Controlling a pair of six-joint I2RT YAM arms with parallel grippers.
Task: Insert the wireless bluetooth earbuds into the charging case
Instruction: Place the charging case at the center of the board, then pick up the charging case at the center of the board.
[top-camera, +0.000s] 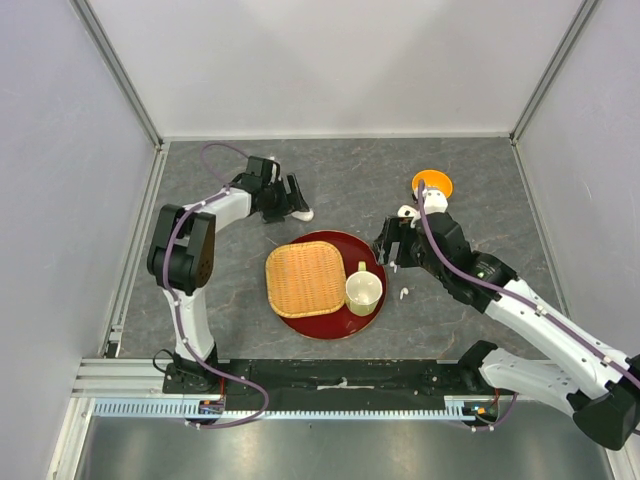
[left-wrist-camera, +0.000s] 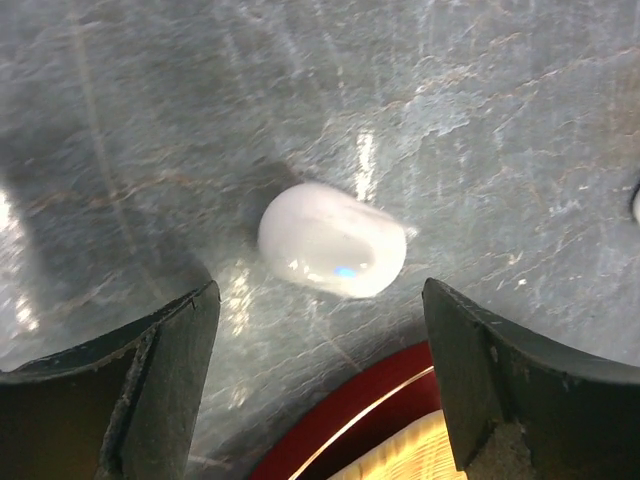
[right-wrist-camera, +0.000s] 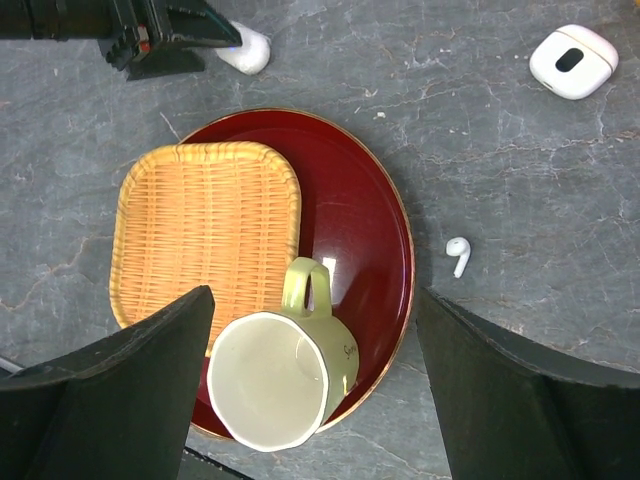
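Left gripper (left-wrist-camera: 318, 322) jaws wide, empty; right gripper (right-wrist-camera: 312, 292) wide, empty too.

Left to right: closed white case (left-wrist-camera: 332, 240) flat on table (left-wrist-camera: 500, 120), ahead of left fingers, touching neither, just beside red tray (right-wrist-camera: 370, 200). On tray: wicker basket (right-wrist-camera: 205, 235), then cream cup (right-wrist-camera: 275, 390), right gripper hanging above cup handle. 2 earbuds in sight, loose on table just right of tray rim, apart from both cases; no sign of the others. Second case (right-wrist-camera: 572, 60) further back, dark oval on top, can't tell if open. Risks, by judgement: smooth rounded case prone to squirting out of an off-centre pinch; lid apparently shut, so no insert before opening; tiny earbud easy to flick away or drop from a wide 2-finger grab; risk of clipping tray rim or cup on descent.
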